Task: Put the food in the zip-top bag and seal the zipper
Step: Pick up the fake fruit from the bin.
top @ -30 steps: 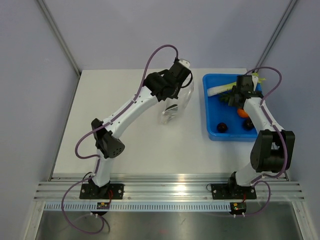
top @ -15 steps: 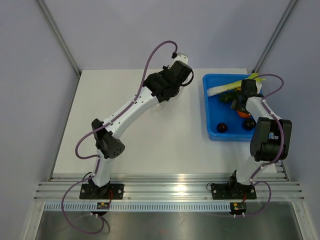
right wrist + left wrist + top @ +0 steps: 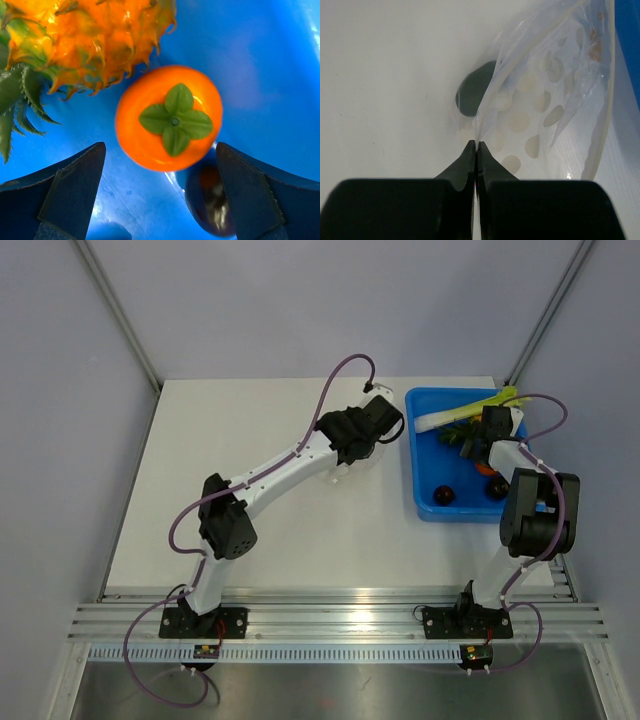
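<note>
My left gripper (image 3: 476, 145) is shut on an edge of the clear zip-top bag (image 3: 545, 100), which hangs crinkled beside the blue bin (image 3: 627, 50). A dark rounded shape (image 3: 472, 95) shows at the bag's left edge; I cannot tell if it is inside. The zipper is not distinguishable. In the bin, my right gripper (image 3: 160, 150) stands open above a small orange piece (image 3: 169, 117) with a green leaf top. The bumpy orange pineapple (image 3: 95, 35) lies just beyond it, and a dark round piece (image 3: 212, 200) lies by the right finger (image 3: 250, 195). From above, the left arm hides most of the bag.
The blue bin (image 3: 425, 455) stands at the table's back right, holding two dark round pieces (image 3: 443, 496) and a long white-and-green vegetable (image 3: 455, 415). The left gripper (image 3: 375, 430) hovers close to the bin's left wall. Metal frame posts rise at the table's back corners.
The left arm has come down a little with the bag, still by the bin's left side. The right gripper has opened wider and shifted a little over the orange piece.
</note>
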